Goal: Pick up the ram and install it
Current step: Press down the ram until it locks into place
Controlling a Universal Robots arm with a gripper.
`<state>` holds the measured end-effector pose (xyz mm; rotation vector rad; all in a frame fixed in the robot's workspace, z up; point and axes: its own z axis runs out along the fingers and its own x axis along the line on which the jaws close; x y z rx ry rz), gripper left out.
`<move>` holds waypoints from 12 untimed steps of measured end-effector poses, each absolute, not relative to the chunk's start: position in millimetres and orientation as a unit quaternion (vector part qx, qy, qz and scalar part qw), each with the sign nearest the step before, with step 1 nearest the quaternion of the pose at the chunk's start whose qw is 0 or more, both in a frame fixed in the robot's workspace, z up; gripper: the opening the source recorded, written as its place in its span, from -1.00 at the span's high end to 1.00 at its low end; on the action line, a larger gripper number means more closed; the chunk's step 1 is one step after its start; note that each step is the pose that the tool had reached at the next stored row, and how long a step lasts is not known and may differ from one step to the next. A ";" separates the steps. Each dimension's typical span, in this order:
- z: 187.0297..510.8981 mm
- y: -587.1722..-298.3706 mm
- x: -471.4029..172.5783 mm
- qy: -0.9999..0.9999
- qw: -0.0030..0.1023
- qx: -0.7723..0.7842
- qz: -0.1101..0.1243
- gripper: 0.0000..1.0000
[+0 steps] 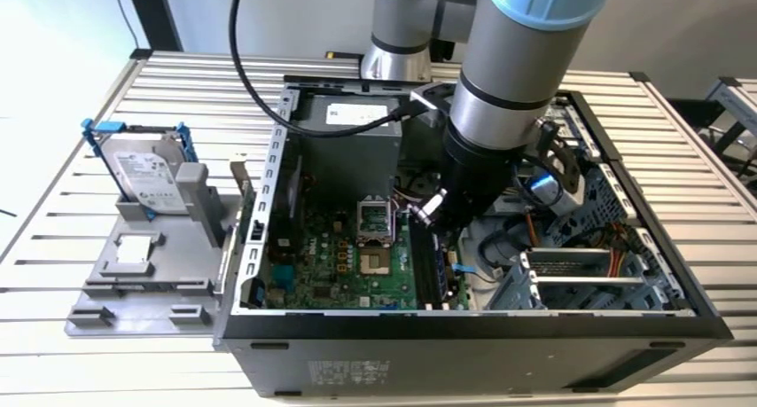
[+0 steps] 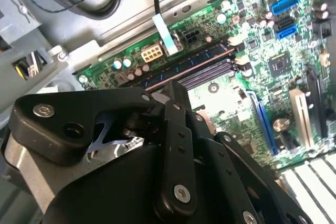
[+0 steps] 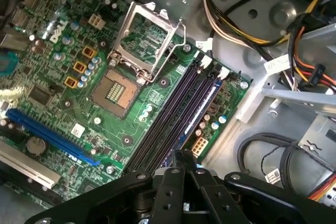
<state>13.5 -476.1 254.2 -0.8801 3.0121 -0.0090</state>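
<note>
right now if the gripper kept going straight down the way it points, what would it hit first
Most likely the memory slots on the motherboard; the gripper sits right over them inside the open computer case. How close it is can't be judged.

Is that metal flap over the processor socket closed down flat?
No. In the first wrist view the socket's metal flap is swung up, leaving the bare socket exposed beside it.

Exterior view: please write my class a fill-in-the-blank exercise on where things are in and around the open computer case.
1. The hard drive stands in a frame with ____ handles.
2. It stands outside the computer case, on the exterior view's ____.
3. The gripper hangs ____ the computer case, over the motherboard.
4. The metal cover of the processor socket is swung ____.

Missing words: blue; left; inside; open.
</note>
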 end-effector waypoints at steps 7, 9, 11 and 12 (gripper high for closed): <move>254.2 -476.1 13.6 0.940 0.002 -0.341 -0.003 1.00; 254.2 -476.1 13.6 0.934 0.002 -0.358 -0.003 1.00; 254.2 -476.1 13.6 0.927 0.002 -0.376 -0.003 1.00; 254.2 -476.1 13.6 0.923 0.002 -0.384 -0.003 1.00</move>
